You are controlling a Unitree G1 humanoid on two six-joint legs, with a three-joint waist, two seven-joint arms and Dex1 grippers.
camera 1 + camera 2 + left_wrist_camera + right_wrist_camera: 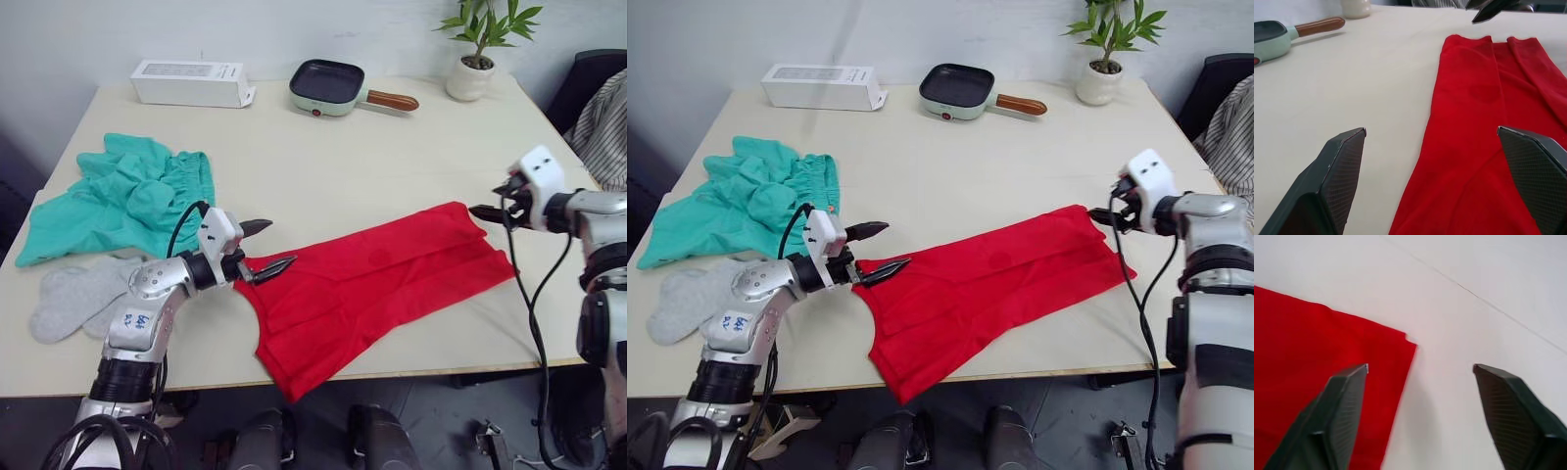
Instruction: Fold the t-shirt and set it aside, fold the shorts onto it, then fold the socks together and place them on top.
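The t-shirt (377, 284), one red garment, lies folded lengthwise into a long band running from the lower centre of the head view up toward the right, on the table (323, 166). The left gripper (263, 247) hovers at its lower-left end with its fingers spread apart and nothing between them. The right gripper (487, 210) hangs just beside the far upper-right corner, jaws likewise parted and empty.

The likely trouble is in the next fold. If either gripper pinches only the top layer, the band could peel open instead of folding as one. The near end of the shirt also droops over the front table edge, so a careless pull might drag it off. An uneven lift by the two arms would probably skew the fold.

By count: one pair of teal shorts (122, 196), crumpled at the left; two grey socks (73, 299), lying overlapped below them; one white box (191, 82), one small pan (338, 88) and one potted plant (475, 49) along the top.
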